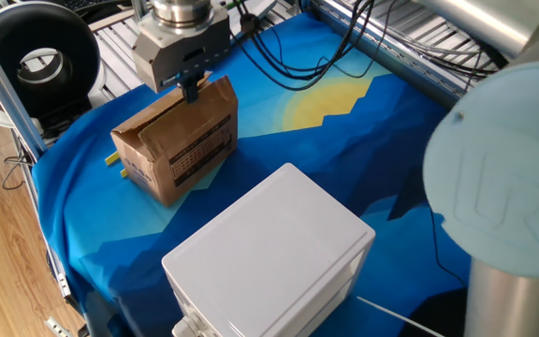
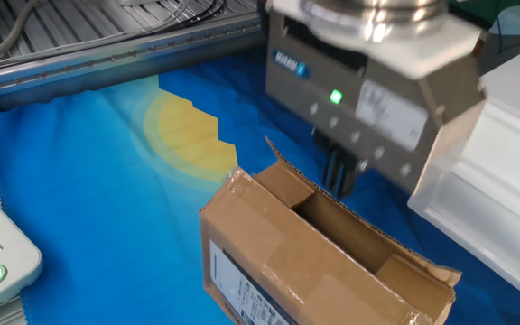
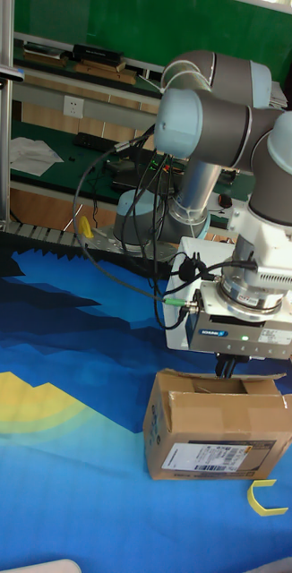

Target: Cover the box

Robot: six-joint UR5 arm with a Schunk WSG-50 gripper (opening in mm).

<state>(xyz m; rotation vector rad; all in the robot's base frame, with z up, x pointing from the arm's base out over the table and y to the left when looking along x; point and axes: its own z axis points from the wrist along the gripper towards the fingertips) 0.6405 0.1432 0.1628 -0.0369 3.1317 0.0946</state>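
The box (image 1: 178, 139) is a small brown carton with printed text on its side, standing on the blue cloth. Its top is open, with the inside showing in the other fixed view (image 2: 332, 226) and the flaps standing up. My gripper (image 1: 191, 91) hangs just over the box's far rim, its dark fingers (image 2: 336, 179) pressed together with nothing between them. They sit at the far long flap (image 2: 287, 185), and I cannot tell whether they touch it. In the tall fixed view the gripper (image 3: 227, 366) is right above the box (image 3: 219, 428).
A large white plastic box (image 1: 269, 253) stands close beside the carton (image 2: 504, 171). A small yellow curved piece (image 3: 264, 499) lies by the carton's side. Black cables (image 1: 298, 47) trail over the cloth's far edge near metal rails. A black round device (image 1: 40, 56) sits off the table's corner.
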